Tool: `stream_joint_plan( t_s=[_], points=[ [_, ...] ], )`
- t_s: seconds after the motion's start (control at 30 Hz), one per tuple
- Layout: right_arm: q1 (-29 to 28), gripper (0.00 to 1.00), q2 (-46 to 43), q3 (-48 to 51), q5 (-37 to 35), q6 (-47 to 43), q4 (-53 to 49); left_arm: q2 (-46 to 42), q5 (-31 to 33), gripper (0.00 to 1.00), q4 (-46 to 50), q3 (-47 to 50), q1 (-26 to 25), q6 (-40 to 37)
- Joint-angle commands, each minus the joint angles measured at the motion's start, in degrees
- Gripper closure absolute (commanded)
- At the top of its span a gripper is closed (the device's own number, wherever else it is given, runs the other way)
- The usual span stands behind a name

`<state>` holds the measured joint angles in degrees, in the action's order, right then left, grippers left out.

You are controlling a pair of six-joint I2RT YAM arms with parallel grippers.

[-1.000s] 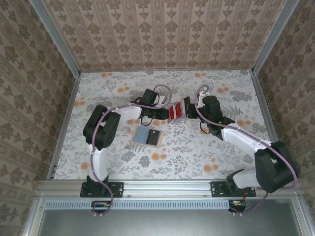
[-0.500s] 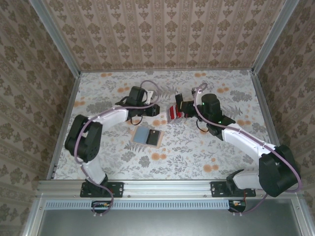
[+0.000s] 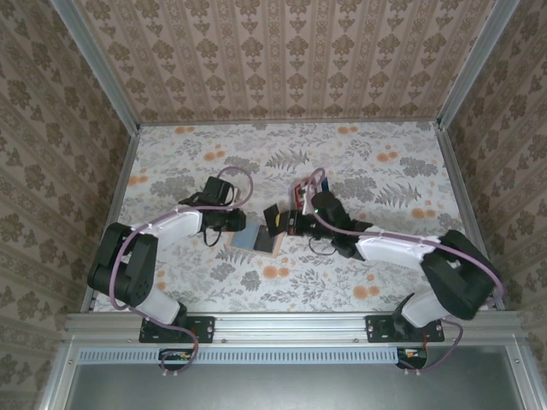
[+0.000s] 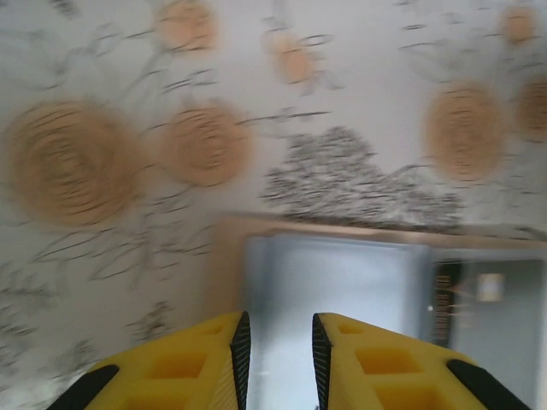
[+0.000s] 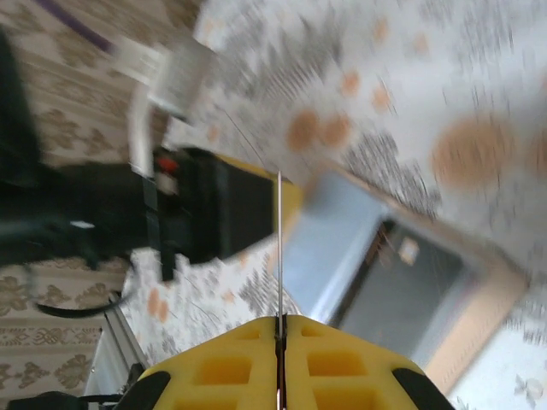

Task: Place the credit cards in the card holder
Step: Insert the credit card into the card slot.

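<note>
Your right hand [image 5: 279, 319] swung near from the far card pile [image 3: 305, 189], one credit card [image 5: 279, 248] clenched edge-on, to the card holder [image 3: 256, 238] on the middle of the worktop [image 3: 385, 171]. Your left hand [image 4: 277, 329], released, moved to the holder's left edge. Insertion looked next.

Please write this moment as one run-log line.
left gripper: open, low over card holder | right gripper: shut on card, edge-on above it | card not yet inserted

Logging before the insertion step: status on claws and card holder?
Left claw slightly open, low over the card holder, which lies open. Right claw shut on a credit card, edge-on, near the holder. Left claw sits close ahead of the card.
</note>
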<state>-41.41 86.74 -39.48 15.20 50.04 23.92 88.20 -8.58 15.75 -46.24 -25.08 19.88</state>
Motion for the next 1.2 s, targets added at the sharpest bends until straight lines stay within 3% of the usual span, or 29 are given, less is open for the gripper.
stream_joint_plan(
  t_s=[0.0,0.5,1.17],
  points=[
    [-1.9,0.9,4.8,1.2,-1.7,9.3,7.7,-1.6,4.8,0.71,3.2,1.8,1.5,1.0],
    [-4.4,0.9,14.4,2.3,-6.3,17.2,14.2,-2.8,-0.8,0.71,0.4,6.8,2.9,3.8],
    [-3.6,0.89,18.8,0.9,-3.9,17.2,15.5,-3.5,-1.4,0.71,-0.3,10.5,-5.1,10.0]
  ],
)
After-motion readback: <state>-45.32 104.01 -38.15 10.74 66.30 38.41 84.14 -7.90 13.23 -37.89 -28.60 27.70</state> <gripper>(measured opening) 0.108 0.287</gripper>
